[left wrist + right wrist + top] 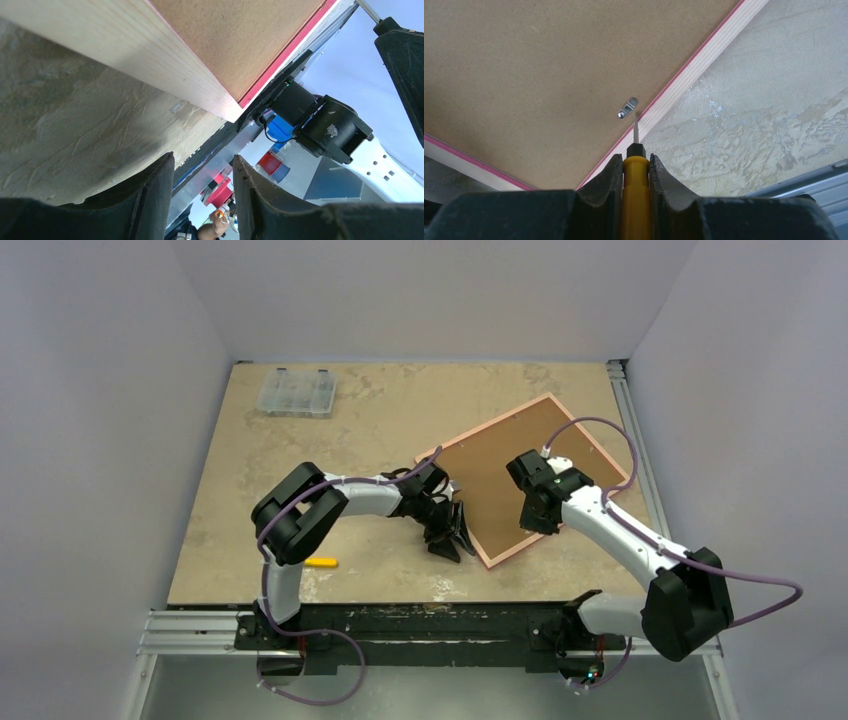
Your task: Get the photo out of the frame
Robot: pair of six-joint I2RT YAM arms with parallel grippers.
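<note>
My right gripper is clenched on a yellow-handled screwdriver. Its blade points to 12 o'clock and ends just short of a small metal clip. My left gripper is released, its fingers apart around nothing, and the frame's near corner sits apart from them at 4 o'clock.

The frame lies face down at about 3 o'clock on the table. The photo sits inside it, and only its brown board back shows.

I see three risks:
- **Slipping blade:** the tip could skid off the clip and gouge the board, because the clip is small and flat.
- **Sliding frame:** nothing pins the frame, so a sideways push from the blade could slide or spin it on the smooth table.
- **Rolling handle:** the round handle could roll between my fingers if the clip resists.

My count:
- two grippers
- one frame
- one photo
- one screwdriver in my grip
- several clips in view; I cannot tell whether there are others
- one clear compartment box at 11 o'clock
- one small yellow object at 7 o'clock, too small to identify
</note>
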